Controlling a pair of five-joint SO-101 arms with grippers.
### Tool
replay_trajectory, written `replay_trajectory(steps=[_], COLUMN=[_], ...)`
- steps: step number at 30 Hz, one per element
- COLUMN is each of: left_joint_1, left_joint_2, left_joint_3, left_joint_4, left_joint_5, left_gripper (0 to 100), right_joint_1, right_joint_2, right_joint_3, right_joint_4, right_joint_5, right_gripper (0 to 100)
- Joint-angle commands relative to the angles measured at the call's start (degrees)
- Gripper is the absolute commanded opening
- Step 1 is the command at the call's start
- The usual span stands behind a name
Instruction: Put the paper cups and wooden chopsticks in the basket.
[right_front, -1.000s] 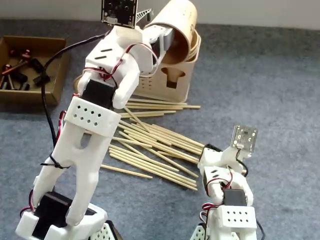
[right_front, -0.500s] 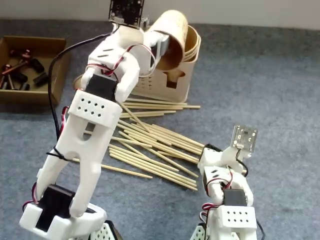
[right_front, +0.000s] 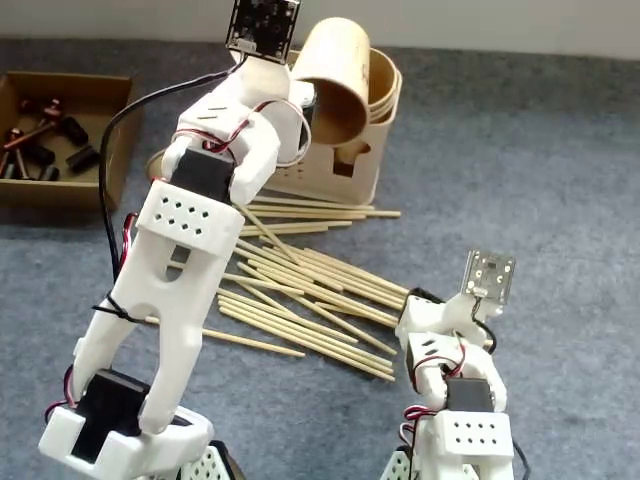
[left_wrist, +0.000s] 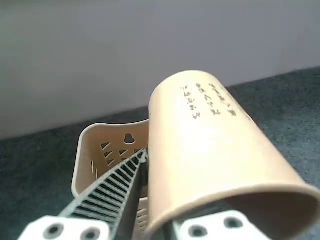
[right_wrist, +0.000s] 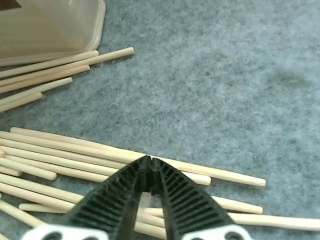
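The paper cup (left_wrist: 210, 145) is matt tan paper with a smooth wall. The basket (right_front: 320, 180) looks like smooth beige plastic with a faint sheen. The chopsticks (right_front: 290, 275) are bare, pale, matt wood. The surface (right_wrist: 225, 75) is grey cloth with a rough, felt-like nap. The right tool (right_wrist: 149, 161) is black ribbed plastic.

Grey table (right_front: 560, 150): chopsticks (right_front: 310, 275) (scattered), basket (right_front: 325, 172), cardboard box (right_front: 40, 193).

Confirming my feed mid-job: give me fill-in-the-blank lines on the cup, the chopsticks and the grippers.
The left gripper holds the paper cup ____ the basket.
The wooden chopsticks lie ____ the basket, on the carpet.
The right gripper hovers over the chopsticks, fingers ____.
Missing: above; outside; shut.
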Motion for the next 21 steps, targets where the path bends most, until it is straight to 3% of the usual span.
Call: replay_trajectory(steps=[1,6,21], left_joint_1=[-0.5,-1.9,-1.5], left_joint_2=[-0.6,-0.6,-0.5], left_joint_3=[-3.2,-6.3,-10.2], left_joint_4=[0.1,0.4,-0.8], left_joint_5=[5.6,10.5,11.0], left_gripper=[7,22,20], right_joint_1=[0.4,0.4,0.4], right_joint_2=[-0.1,-0.1,-0.1], right_joint_3=[6.4,6.4,6.4], right_joint_4=[-1.3,-1.3,-1.3], right_joint_5=[-0.3,-0.3,-0.3], right_gripper=[0.5,0.5,0.5])
